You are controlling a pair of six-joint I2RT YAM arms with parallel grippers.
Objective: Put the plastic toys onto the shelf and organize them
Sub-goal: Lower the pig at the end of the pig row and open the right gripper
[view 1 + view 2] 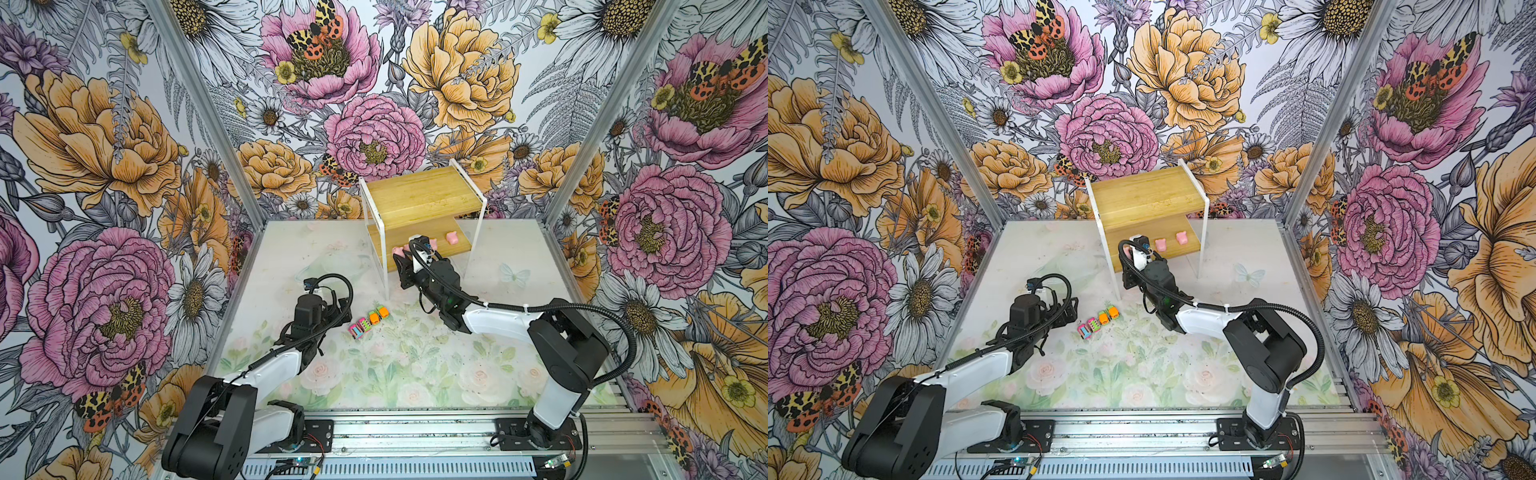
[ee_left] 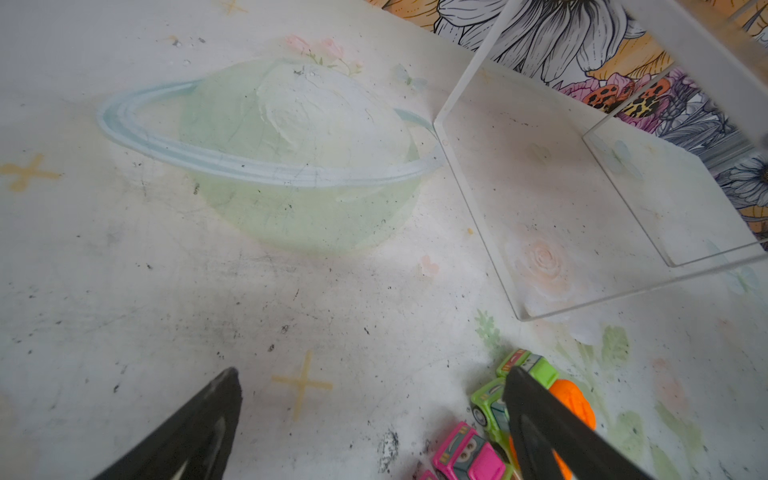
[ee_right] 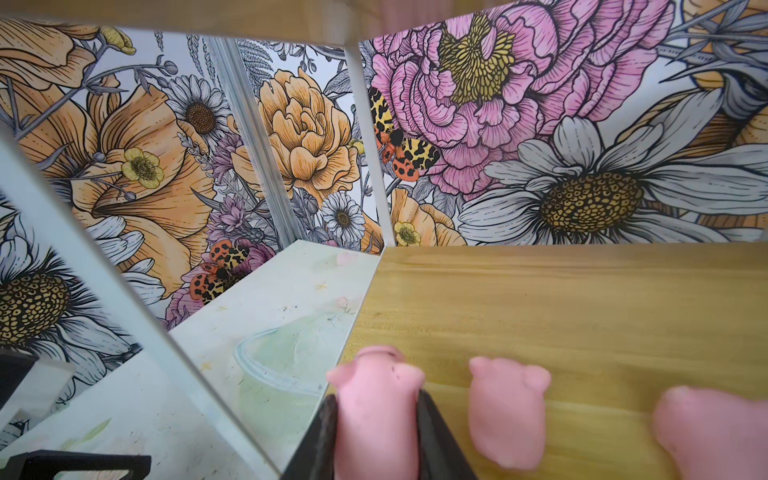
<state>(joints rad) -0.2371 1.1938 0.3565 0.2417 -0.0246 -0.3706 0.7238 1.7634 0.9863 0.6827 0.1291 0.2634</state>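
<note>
The shelf stands at the back of the table. On its lower board are two pink pigs. My right gripper is shut on a third pink pig at the board's left end. Several toy cars, pink ones and orange-and-green ones, lie in a row on the table. My left gripper is open just left of them, with an orange-and-green car and a pink car beside its right finger.
The shelf's white front leg stands between the car row and my right arm. The upper board overhangs the back part of the lower one. Floral walls close the back and both sides.
</note>
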